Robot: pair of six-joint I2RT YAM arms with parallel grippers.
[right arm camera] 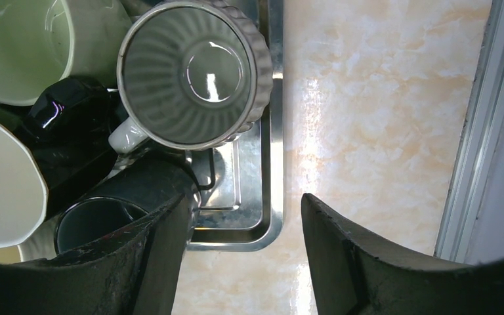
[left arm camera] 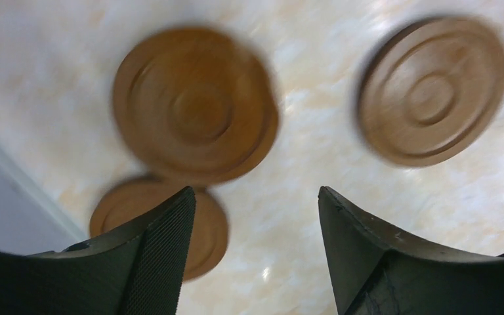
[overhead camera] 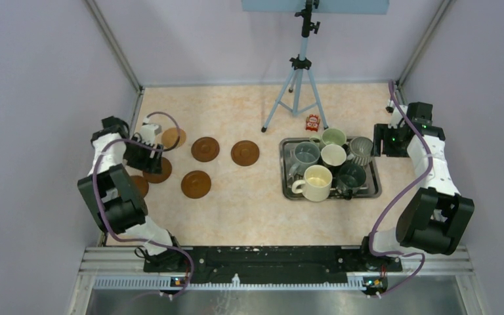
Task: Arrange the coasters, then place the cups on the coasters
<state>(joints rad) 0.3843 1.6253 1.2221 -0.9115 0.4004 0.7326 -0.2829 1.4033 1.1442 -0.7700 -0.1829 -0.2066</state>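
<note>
Top view: six coasters (overhead camera: 205, 149) lie flat on the left half of the desk (overhead camera: 249, 216). Two by the left edge are partly hidden under the left arm (overhead camera: 115, 190).

Left wrist view only: left gripper (left arm camera: 256, 197) is wide, with nothing between the jaws and three blurred coasters below.

Cups (overhead camera: 331, 164) crowd the steel tray (overhead camera: 373, 185) toward the right edge.

Right wrist view only: right gripper (right arm camera: 246, 200) is moderately apart and empty, over the tray's right rim. The ribbed grey mug (right arm camera: 193, 72) is just beyond it.

Tripod (overhead camera: 298, 85) stands near the far edge.
</note>
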